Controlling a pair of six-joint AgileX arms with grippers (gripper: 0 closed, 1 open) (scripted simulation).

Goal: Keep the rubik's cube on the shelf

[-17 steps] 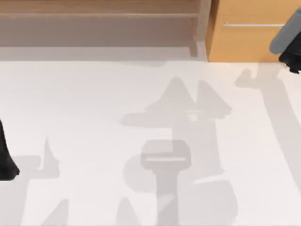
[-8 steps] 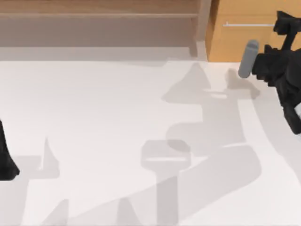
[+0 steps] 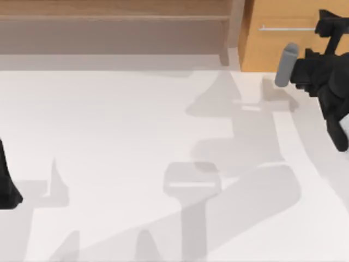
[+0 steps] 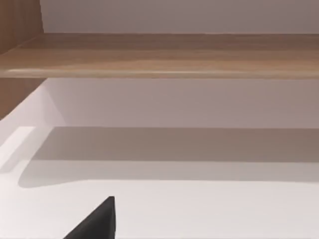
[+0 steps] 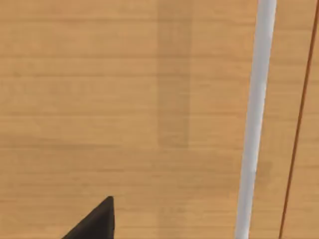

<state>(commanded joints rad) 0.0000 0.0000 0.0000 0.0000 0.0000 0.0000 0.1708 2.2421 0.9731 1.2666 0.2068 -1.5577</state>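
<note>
From above, the shelf (image 3: pixel 114 27) runs along the far edge of the white desk (image 3: pixel 109 136), with the orange-wood drawer (image 3: pixel 272 49) beside it at far right. The right gripper (image 3: pixel 327 24) hangs before the drawer, near its silver handle (image 3: pixel 286 28); the left arm (image 3: pixel 6 180) sits at the left edge. Whether either gripper's jaws are spread or pressed together, I cannot tell. The left wrist view faces the shelf (image 4: pixel 159 55). The right wrist view shows the drawer front (image 5: pixel 124 99) and handle (image 5: pixel 254 119) close. The rubik's cube: cannot tell where.

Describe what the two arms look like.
The right arm, at the table's right by the drawer, is blocky black with a rounded grey cylindrical segment. The left arm, at the left edge, is a plain black tapering shape. No cables or markings show.
</note>
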